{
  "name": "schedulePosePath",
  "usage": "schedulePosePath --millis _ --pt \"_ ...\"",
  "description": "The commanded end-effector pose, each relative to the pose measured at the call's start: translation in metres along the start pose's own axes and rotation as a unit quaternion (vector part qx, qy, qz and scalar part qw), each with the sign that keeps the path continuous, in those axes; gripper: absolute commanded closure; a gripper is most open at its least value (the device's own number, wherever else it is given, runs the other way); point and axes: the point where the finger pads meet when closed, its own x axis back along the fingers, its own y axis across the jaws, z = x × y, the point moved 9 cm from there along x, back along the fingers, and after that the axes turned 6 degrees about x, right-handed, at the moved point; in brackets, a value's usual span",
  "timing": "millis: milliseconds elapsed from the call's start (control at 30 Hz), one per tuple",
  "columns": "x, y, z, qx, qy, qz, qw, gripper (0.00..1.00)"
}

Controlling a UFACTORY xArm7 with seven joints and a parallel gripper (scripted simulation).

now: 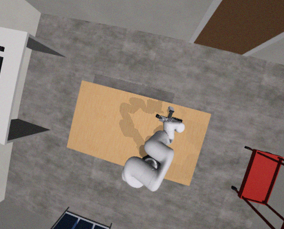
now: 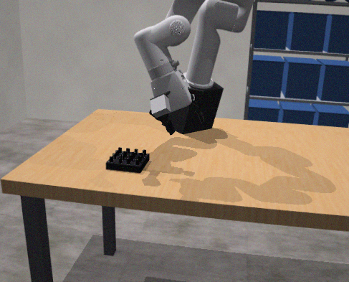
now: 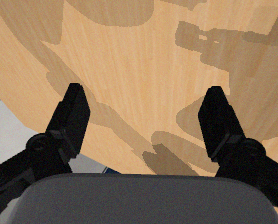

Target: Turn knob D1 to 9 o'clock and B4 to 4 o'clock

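The knob box (image 2: 127, 166) is a small black block with rows of upright black knobs. It stands on the table in the exterior view, at the left part of the top. Its labels, white lines and socket are too small to make out there. I cannot make the box out in the top view, and it is not in the wrist view. My gripper (image 1: 169, 118) (image 3: 144, 99) is open, with nothing between its fingers. In the exterior view it hangs tilted above the table, up and to the right of the box, farther from that camera.
The wooden table (image 1: 97, 124) (image 2: 76, 138) (image 3: 135, 65) carries the arm's base (image 2: 205, 106). Arm shadows fall across the top, some close beside the box. A table edge shows at the lower left of the wrist view. A shelf with blue bins (image 2: 305, 77) stands behind the table.
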Motion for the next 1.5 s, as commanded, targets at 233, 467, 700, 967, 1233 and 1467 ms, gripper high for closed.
schedulePosePath --millis 233,467,700,967,1233,1467 --pt "0.01 0.098 -0.002 0.017 -0.009 -0.142 0.99 0.0" --pt "0.023 0.15 -0.01 0.031 -0.028 -0.224 0.974 0.0" --pt "0.024 0.151 -0.01 0.032 -0.028 -0.225 0.973 0.0" --pt "0.024 0.151 -0.01 0.032 -0.028 -0.225 0.973 0.0" --pt "0.024 0.151 -0.01 0.032 -0.028 -0.225 0.973 0.0" --pt "0.024 0.151 -0.01 0.032 -0.028 -0.225 0.973 0.0"
